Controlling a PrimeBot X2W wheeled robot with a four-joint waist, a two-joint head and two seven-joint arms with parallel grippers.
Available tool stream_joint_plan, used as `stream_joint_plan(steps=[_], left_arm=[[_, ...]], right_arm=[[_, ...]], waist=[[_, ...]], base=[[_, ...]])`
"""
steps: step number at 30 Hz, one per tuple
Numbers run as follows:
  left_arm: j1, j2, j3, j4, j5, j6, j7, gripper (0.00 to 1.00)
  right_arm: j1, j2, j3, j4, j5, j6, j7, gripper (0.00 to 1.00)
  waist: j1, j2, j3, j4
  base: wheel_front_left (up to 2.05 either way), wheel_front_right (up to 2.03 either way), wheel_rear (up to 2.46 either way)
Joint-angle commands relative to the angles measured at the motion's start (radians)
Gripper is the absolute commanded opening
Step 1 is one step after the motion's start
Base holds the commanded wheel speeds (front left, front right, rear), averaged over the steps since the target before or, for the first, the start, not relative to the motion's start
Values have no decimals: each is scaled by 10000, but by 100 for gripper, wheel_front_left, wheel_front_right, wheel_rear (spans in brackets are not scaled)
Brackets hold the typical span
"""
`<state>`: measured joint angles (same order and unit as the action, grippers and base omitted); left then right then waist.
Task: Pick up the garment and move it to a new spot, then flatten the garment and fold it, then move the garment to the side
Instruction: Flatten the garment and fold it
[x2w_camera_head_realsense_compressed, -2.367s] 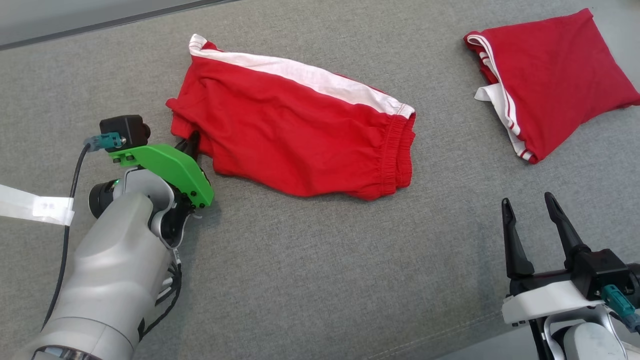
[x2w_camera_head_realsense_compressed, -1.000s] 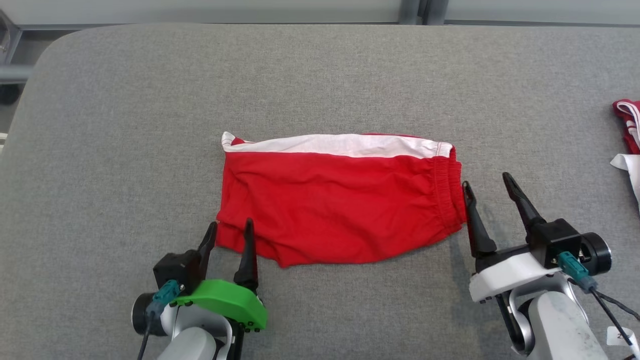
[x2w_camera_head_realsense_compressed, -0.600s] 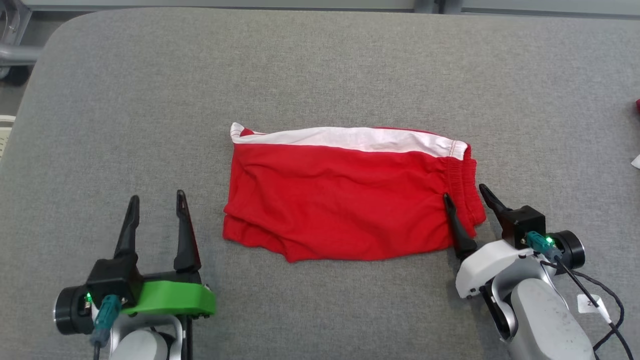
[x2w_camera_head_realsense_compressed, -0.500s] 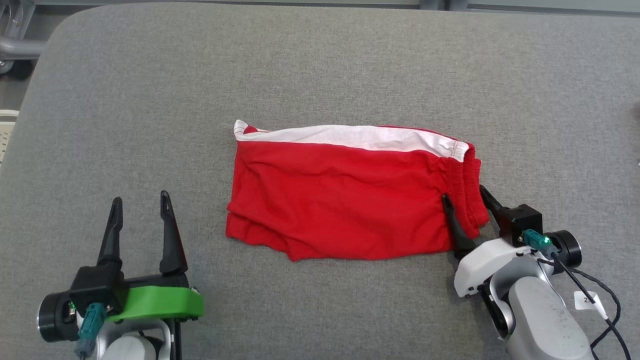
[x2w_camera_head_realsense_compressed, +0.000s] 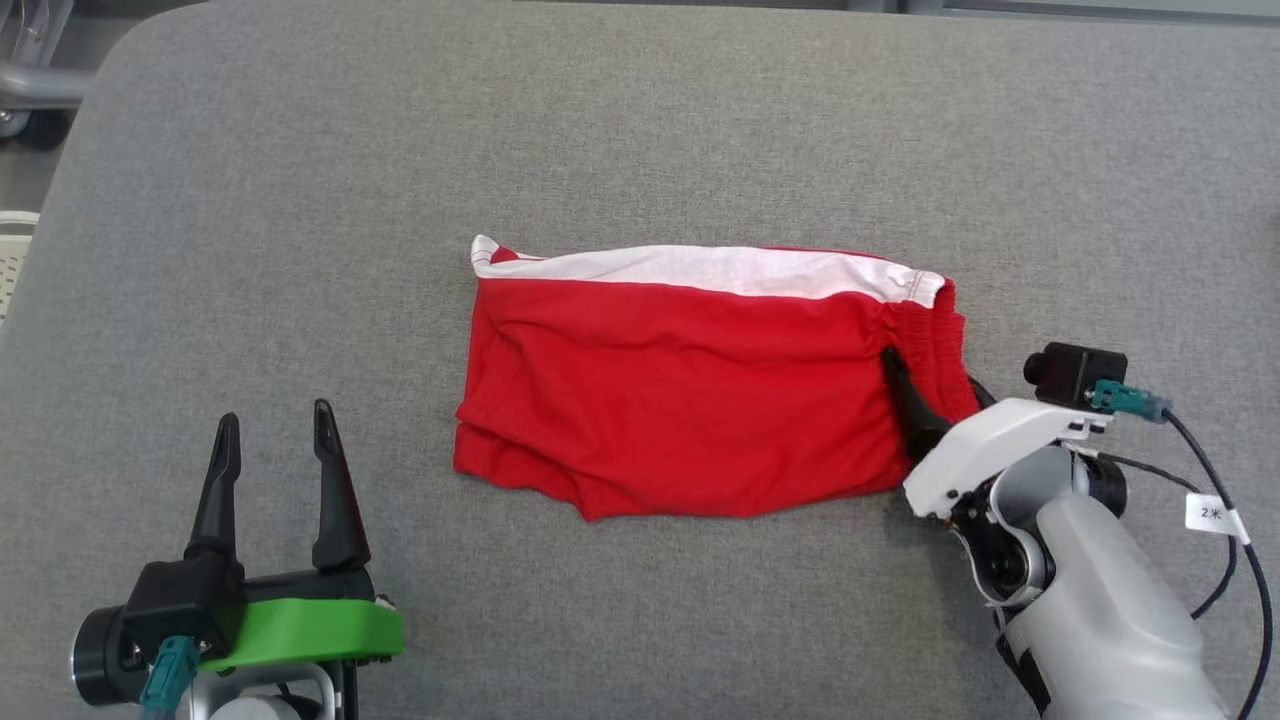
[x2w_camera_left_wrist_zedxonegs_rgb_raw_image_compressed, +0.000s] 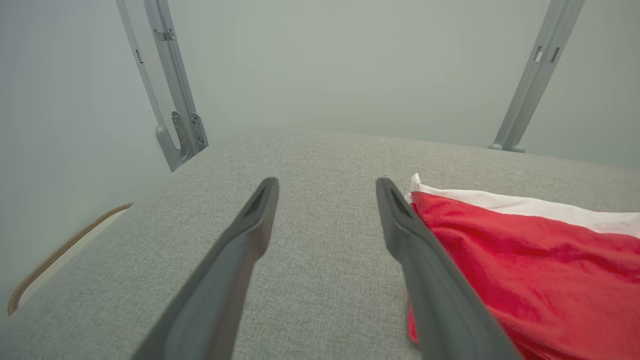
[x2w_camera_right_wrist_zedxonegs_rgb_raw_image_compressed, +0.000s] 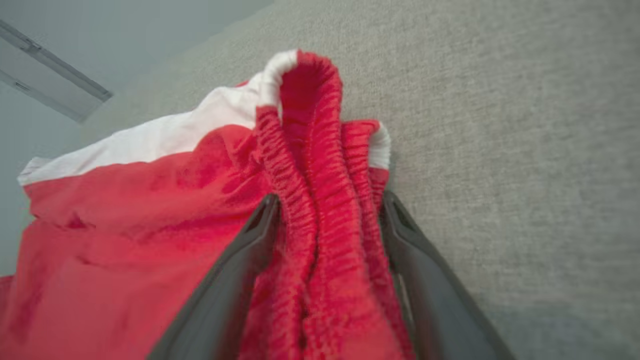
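A grey woven pad (x2w_camera_head_realsense_compressed: 300, 200) carries everything, and its far left corner is rounded. The shorts (x2w_camera_head_realsense_compressed: 700, 400), red with a white stripe (x2w_camera_head_realsense_compressed: 700, 268) along their far side, lie flat near the middle of the pad, well in from the far edge and the left edge. Their gathered waistband (x2w_camera_head_realsense_compressed: 935, 335) points to the right edge.

The right gripper (x2w_camera_head_realsense_compressed: 930, 370) is at that end, jaws spread wide. In the right wrist view it (x2w_camera_right_wrist_zedxonegs_rgb_raw_image_compressed: 330, 196) has one finger on each side of the bunched waistband (x2w_camera_right_wrist_zedxonegs_rgb_raw_image_compressed: 320, 150), with the cloth lying between them. The cloth there stands up in ridges, and nothing shows it pinched.

The left gripper (x2w_camera_head_realsense_compressed: 275, 412) sits near the front left of the pad, apart from the shorts. Its jaws are wide with nothing between them, and its fingers point toward the far edge. In the left wrist view its (x2w_camera_left_wrist_zedxonegs_rgb_raw_image_compressed: 326, 180) fingers hang well above bare pad, with the stripe end of the shorts (x2w_camera_left_wrist_zedxonegs_rgb_raw_image_compressed: 525, 250) just beside the right finger.

Past the far edge stands a plain pale wall (x2w_camera_left_wrist_zedxonegs_rgb_raw_image_compressed: 350, 60) with two slanting grey metal posts (x2w_camera_left_wrist_zedxonegs_rgb_raw_image_compressed: 170, 90) (x2w_camera_left_wrist_zedxonegs_rgb_raw_image_compressed: 535, 75). Off the left edge in the head view is pale floor (x2w_camera_head_realsense_compressed: 15, 190), a grey tube (x2w_camera_head_realsense_compressed: 40, 85) and a dark wheel (x2w_camera_head_realsense_compressed: 40, 130).
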<state>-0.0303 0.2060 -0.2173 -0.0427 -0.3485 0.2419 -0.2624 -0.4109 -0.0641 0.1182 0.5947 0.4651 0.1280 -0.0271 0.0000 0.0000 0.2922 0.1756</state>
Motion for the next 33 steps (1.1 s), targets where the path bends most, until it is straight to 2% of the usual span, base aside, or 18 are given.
stream_joint_plan(steps=[1, 3, 6, 9, 10, 14, 17, 19, 22, 25, 27, 29, 33], left_arm=[[178, -33, 128, 82, 119, -126, -27, 100], [224, -70, 225, 124, 148, -255, -27, 100], [337, -155, 293, 311, -21, -508, -26, 100], [404, -173, 236, 686, -132, -721, -26, 100], [404, -173, 236, 686, -132, -721, -26, 100], [461, -309, 204, 1187, -436, -1019, -26, 100], [473, -349, 133, 1626, -532, -1166, -27, 100], [450, -420, 148, 1795, -558, -1177, -28, 100], [516, -499, 163, 1969, -546, -1154, -28, 100], [552, -522, 111, 2152, -445, -1108, -26, 100], [527, -536, 121, 2269, -437, -1073, -24, 100], [431, -487, 92, 2338, -413, -1065, 10, 100], [23, -343, 3, 2397, -289, -1153, 48, 100]], right_arm=[[254, 290, 582, 171, 1413, 56, 871, 0], [209, 249, 640, -59, 2520, 37, 1221, 0], [307, 32, 198, -734, 4006, 28, 1629, 0], [807, -993, -551, -1241, 4927, 8, 2158, 0], [807, -993, -551, -1241, 4927, 8, 2158, 0], [1530, -2211, -1865, -1578, 5624, 20, 2718, 0], [2039, -3196, -3054, -1701, 5732, 28, 3050, 0], [2279, -3390, -3607, -2012, 5844, 30, 3367, 0], [2276, -3102, -4183, -3098, 6232, 30, 4007, 0], [2257, -2201, -4040, -4610, 6240, 30, 4671, 0], [2208, -1530, -3593, -5292, 5574, 30, 4963, 0], [1920, -638, -3100, -5559, 4784, 30, 5102, 0], [1243, 33, -2111, -4927, 3291, 30, 4688, 0]], waist=[[0, 0, -36, -77], [0, 0, -79, -193], [0, 0, -142, -331], [0, 0, -256, -425], [0, 0, -256, -425], [0, 0, -519, -537], [0, 0, -766, -515], [0, 0, -942, -466], [0, 0, -1128, -407], [0, 0, -1198, -347], [0, 0, -1130, -392], [0, 0, -992, -512], [0, 0, -702, -641]], base=[[0, 0, 0], [0, 0, 0], [0, 0, 0], [0, 0, 0], [0, 0, 0], [0, 0, 0], [0, 0, 0], [0, 0, 0], [0, 0, 0], [0, 0, 0], [0, 0, 0], [0, 0, 0], [0, 0, 0]])
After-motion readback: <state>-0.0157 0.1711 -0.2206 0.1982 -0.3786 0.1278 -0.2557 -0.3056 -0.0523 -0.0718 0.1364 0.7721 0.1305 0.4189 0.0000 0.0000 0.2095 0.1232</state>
